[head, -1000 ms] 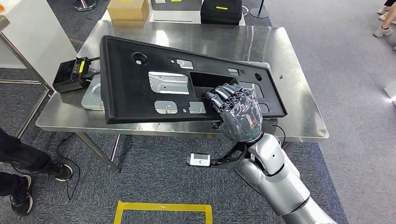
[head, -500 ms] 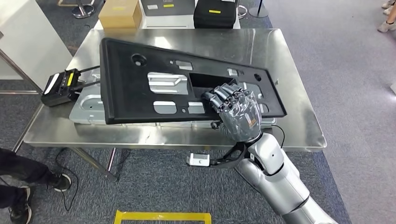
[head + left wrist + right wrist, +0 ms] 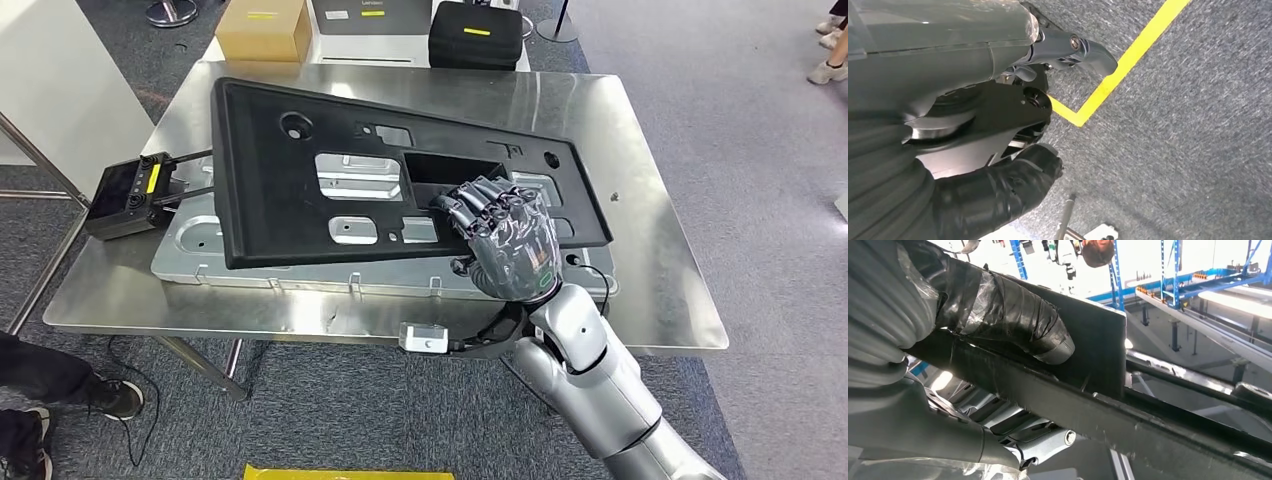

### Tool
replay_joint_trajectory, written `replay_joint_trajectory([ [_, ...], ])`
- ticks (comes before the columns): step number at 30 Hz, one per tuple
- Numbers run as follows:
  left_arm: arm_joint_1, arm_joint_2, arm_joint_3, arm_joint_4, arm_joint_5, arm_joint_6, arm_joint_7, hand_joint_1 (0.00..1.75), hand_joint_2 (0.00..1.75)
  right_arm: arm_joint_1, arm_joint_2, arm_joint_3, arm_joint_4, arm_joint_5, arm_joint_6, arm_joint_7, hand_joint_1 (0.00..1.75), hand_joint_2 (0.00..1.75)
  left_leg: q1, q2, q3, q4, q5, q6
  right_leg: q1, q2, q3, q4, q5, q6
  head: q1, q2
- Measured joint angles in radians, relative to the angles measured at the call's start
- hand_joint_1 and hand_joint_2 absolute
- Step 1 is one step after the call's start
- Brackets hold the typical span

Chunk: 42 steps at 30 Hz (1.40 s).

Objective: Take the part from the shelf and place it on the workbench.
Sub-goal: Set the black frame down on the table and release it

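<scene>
The part is a large black plastic panel (image 3: 270, 190) with several cutouts. My right hand (image 3: 505, 240) grips it just right of its middle, fingers hooked into a rectangular opening. The panel hangs tilted above the steel workbench (image 3: 650, 200), over a silver metal plate (image 3: 200, 255). In the right wrist view a taped finger (image 3: 1013, 320) wraps over the panel's edge (image 3: 1148, 430), with the hand's other fingers below. My left hand (image 3: 948, 75) hangs above the carpet, its thumb (image 3: 1083, 47) and dark fingers (image 3: 1008, 185) apart and holding nothing.
A black handheld controller (image 3: 125, 195) lies on the workbench's left edge. Behind the bench stand a cardboard box (image 3: 263, 30) and a black case (image 3: 478, 35). A person's shoe (image 3: 115, 398) is at lower left. Yellow floor tape (image 3: 345, 472) runs below the bench.
The whole picture has shifted: the camera has moved closer and the workbench now sits lower and larger. The panel stays in my right hand and now hangs further over the bench.
</scene>
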Motion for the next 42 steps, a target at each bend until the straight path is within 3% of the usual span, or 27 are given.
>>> replay_joint_trajectory([
  [1, 0.001, 0.000, 0.000, 0.000, 0.000, 0.006, 0.003, 0.00, 1.75, 0.002, 0.000, 0.000, 0.001, 0.000, 0.000, 0.001, 1.75, 1.75, 0.000, -0.001, 0.008, 0.000, -0.006, 0.000, 0.000, 0.000, -0.011, -0.007, 0.021, -0.002, 0.000, 0.000],
  [2, 0.002, 0.001, 0.000, 0.000, 0.000, 0.013, 0.008, 0.00, 1.75, 0.003, 0.000, 0.000, 0.001, 0.000, 0.000, 0.003, 1.75, 1.75, -0.001, -0.002, 0.018, 0.000, -0.014, -0.001, 0.001, 0.000, -0.004, -0.051, 0.063, -0.004, 0.000, 0.000],
  [3, 0.003, 0.000, 0.000, 0.000, 0.000, 0.021, 0.013, 0.00, 1.75, 0.004, -0.001, 0.000, 0.001, 0.000, 0.000, 0.004, 1.75, 1.75, -0.001, -0.003, 0.029, 0.000, -0.021, -0.003, 0.002, 0.000, 0.015, -0.121, 0.116, -0.010, 0.000, 0.000],
  [4, 0.002, 0.000, 0.000, 0.000, 0.000, 0.029, 0.017, 0.00, 1.75, 0.004, -0.001, 0.000, 0.001, 0.000, 0.000, 0.006, 1.75, 1.75, -0.003, -0.003, 0.039, -0.001, -0.028, -0.005, 0.005, 0.000, 0.035, -0.183, 0.152, -0.017, 0.000, 0.000],
  [6, 0.000, 0.001, 0.000, 0.000, 0.000, 0.039, 0.022, 0.00, 1.75, 0.004, -0.002, 0.000, 0.001, 0.001, 0.001, 0.007, 1.75, 1.75, -0.004, -0.004, 0.047, -0.002, -0.039, -0.014, 0.013, 0.001, 0.058, -0.258, 0.178, -0.030, 0.000, 0.000],
  [8, 0.001, 0.001, 0.000, 0.000, 0.000, 0.042, 0.025, 0.00, 1.75, 0.006, -0.004, 0.000, 0.001, 0.002, 0.001, 0.008, 1.75, 1.75, -0.007, -0.004, 0.050, -0.001, -0.046, -0.018, 0.013, 0.002, 0.067, -0.271, 0.178, -0.030, 0.000, 0.000],
  [11, -0.001, 0.003, 0.000, 0.000, 0.000, 0.044, 0.026, 0.00, 1.75, 0.008, -0.006, 0.000, 0.000, 0.002, 0.002, 0.009, 1.75, 1.75, -0.008, -0.001, 0.064, -0.006, -0.055, -0.004, 0.012, 0.005, 0.075, -0.274, 0.180, -0.025, -0.001, 0.000],
  [15, -0.002, 0.005, 0.000, 0.000, 0.000, 0.045, 0.026, 0.00, 1.75, 0.009, -0.006, 0.000, 0.000, 0.002, 0.002, 0.009, 1.75, 1.75, -0.008, -0.001, 0.071, -0.017, -0.057, -0.005, 0.013, 0.006, 0.075, -0.273, 0.174, -0.034, -0.001, 0.000],
  [24, -0.002, 0.005, 0.000, 0.000, 0.000, 0.040, 0.018, 0.00, 1.75, 0.010, -0.007, 0.000, 0.000, 0.002, 0.003, 0.009, 1.75, 1.75, -0.006, -0.001, 0.074, -0.024, -0.057, -0.027, 0.015, 0.006, 0.076, -0.270, 0.171, -0.039, -0.001, 0.000],
  [28, -0.002, 0.005, 0.000, 0.000, 0.000, 0.047, 0.019, 0.00, 0.00, 0.010, -0.006, 0.000, 0.002, 0.028, 0.017, 0.013, 1.75, 1.75, -0.006, -0.001, 0.074, -0.023, -0.057, -0.027, 0.014, 0.006, 0.078, -0.270, 0.171, -0.040, -0.001, 0.000],
  [34, -0.003, 0.006, 0.000, 0.000, 0.000, 0.067, 0.021, 0.00, 0.00, -0.017, 0.024, 0.024, 0.028, 0.181, 0.077, 0.089, 1.75, 1.75, -0.006, -0.001, 0.074, -0.023, -0.057, -0.027, 0.012, 0.006, 0.080, -0.270, 0.171, -0.039, -0.001, 0.000],
  [42, -0.009, 0.006, -0.007, 0.000, 0.000, 0.065, 0.020, 0.00, 0.00, -0.125, 0.109, 0.086, 0.153, 0.259, 0.191, 0.173, 1.75, 1.75, -0.007, -0.001, 0.075, -0.021, -0.057, -0.028, 0.012, 0.006, 0.081, -0.270, 0.172, -0.039, 0.000, 0.000],
])
